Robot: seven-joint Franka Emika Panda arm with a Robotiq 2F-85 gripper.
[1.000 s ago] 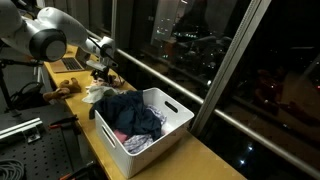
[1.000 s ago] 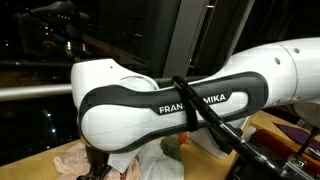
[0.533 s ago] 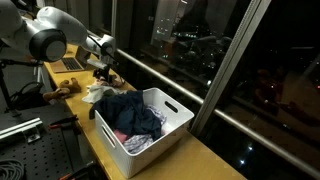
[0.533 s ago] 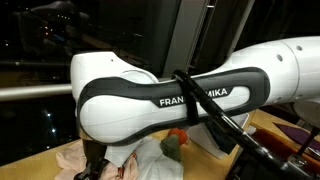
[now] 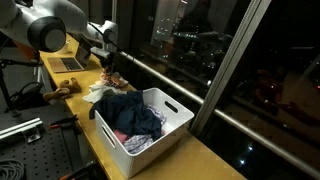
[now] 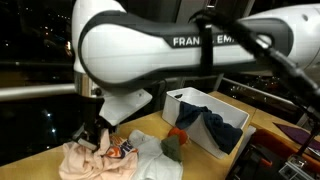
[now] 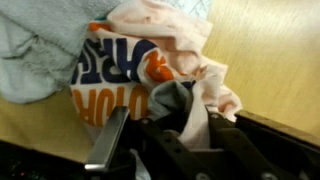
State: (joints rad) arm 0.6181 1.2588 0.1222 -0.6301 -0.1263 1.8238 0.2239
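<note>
Claw [image 7: 160, 122] is pinched nearly closed on a fold of the pink cloth [image 7: 170, 45], which sits on the clothes pile on the wooden table [image 7: 265, 50]. The pink cloth [image 7: 110, 75] has big orange and navy block letters, too creased to read. A grey cloth [image 7: 35, 45] lies beside it. The arm [image 6: 180, 45] reads "FRANKA EM…". A white bin [image 6: 183, 106] of dark clothes [image 6: 215, 126] stands near the pile.

Nighttime; big dark windows [image 5: 235, 50] w/ city lights outside; metal rail [image 5: 165, 78] along the glass; long wood bench [image 5: 205, 160] under it; laptop [image 5: 68, 63] at far end
</note>
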